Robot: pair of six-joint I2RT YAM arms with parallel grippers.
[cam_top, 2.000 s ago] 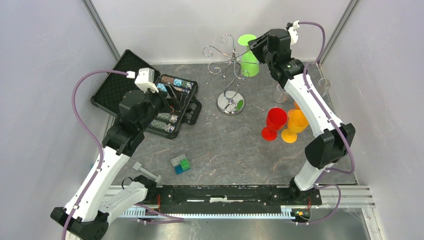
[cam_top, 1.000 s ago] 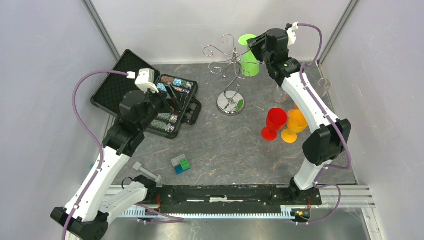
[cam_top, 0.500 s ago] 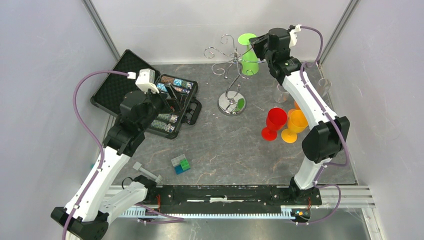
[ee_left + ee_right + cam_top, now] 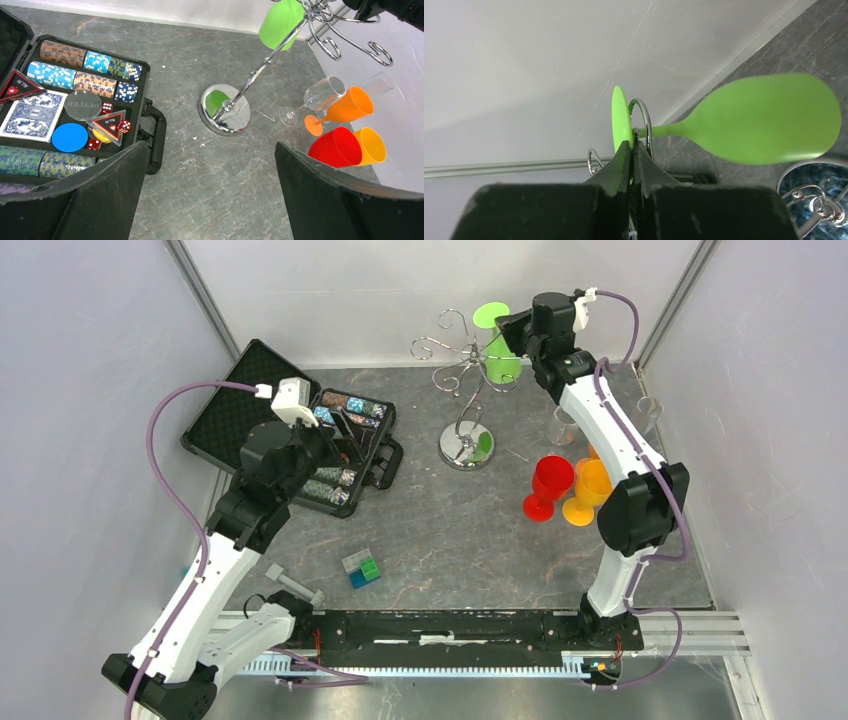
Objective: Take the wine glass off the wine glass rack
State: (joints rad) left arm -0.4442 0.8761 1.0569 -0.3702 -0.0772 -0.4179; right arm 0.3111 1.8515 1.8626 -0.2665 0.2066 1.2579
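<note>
The green wine glass (image 4: 500, 358) hangs upside down from the silver wine glass rack (image 4: 466, 410) at the back of the table. The rack leans, and its round mirrored base (image 4: 467, 448) rests on the table. My right gripper (image 4: 512, 332) is shut on the edge of the glass's flat foot (image 4: 621, 117), beside a rack wire loop (image 4: 647, 122). The green bowl (image 4: 769, 117) sticks out to the right. My left gripper (image 4: 210, 195) is open and empty, above the table next to the case. From there I see the rack's base (image 4: 225, 107) and the green bowl (image 4: 281, 22).
An open black poker chip case (image 4: 300, 430) lies at the left. Red (image 4: 548, 485) and orange (image 4: 590, 490) goblets and clear glasses (image 4: 563, 425) stand right of the rack. Small coloured blocks (image 4: 361, 568) and a grey tool (image 4: 292, 585) lie near the front.
My right gripper has moved slightly back with the glass's foot in it. The rack's top and base have shifted a little to the right. The left arm has not moved.
</note>
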